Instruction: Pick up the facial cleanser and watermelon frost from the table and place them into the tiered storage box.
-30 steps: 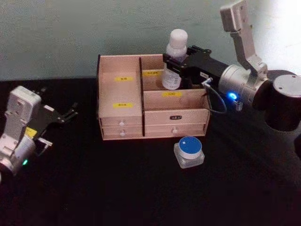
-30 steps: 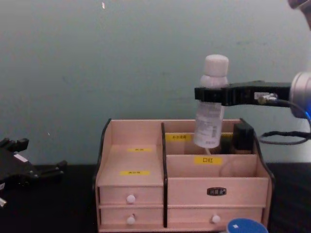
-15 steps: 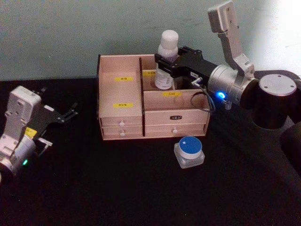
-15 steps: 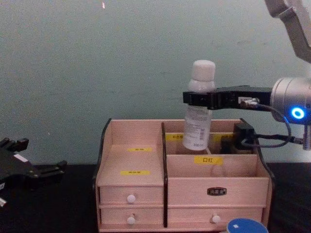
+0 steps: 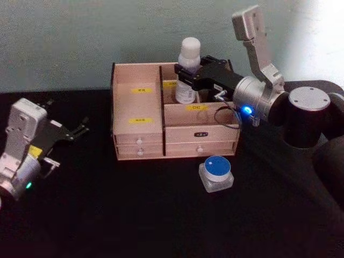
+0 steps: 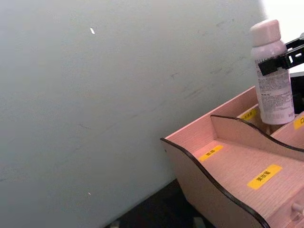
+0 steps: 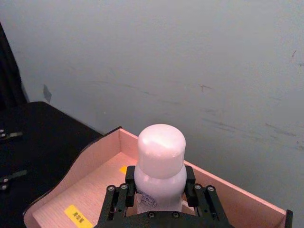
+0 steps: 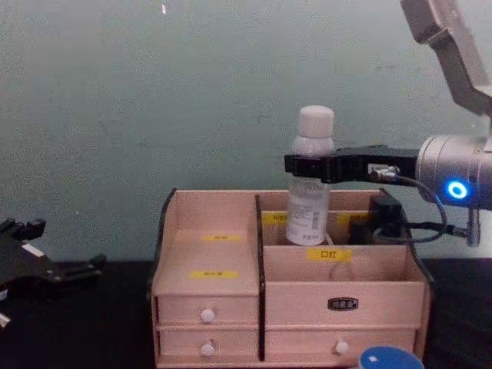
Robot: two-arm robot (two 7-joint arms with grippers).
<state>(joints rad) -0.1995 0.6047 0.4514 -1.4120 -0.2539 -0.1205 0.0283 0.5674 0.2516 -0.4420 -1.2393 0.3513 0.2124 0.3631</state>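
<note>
Bottle [image 5: 189,49] moved left, lower into box [image 5: 137,123] rear slot; right gripper [image 5: 188,75] clamps neck. Likely light, rigid, slick: hold neck. Left gripper [image 5: 81,127] parked, open.

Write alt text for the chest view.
The right gripper holds a white-capped bottle upright, its base inside the rear right compartment of the tiered storage box. The left gripper sits parked at lower left; a blue-lidded jar shows at the bottom edge.
</note>
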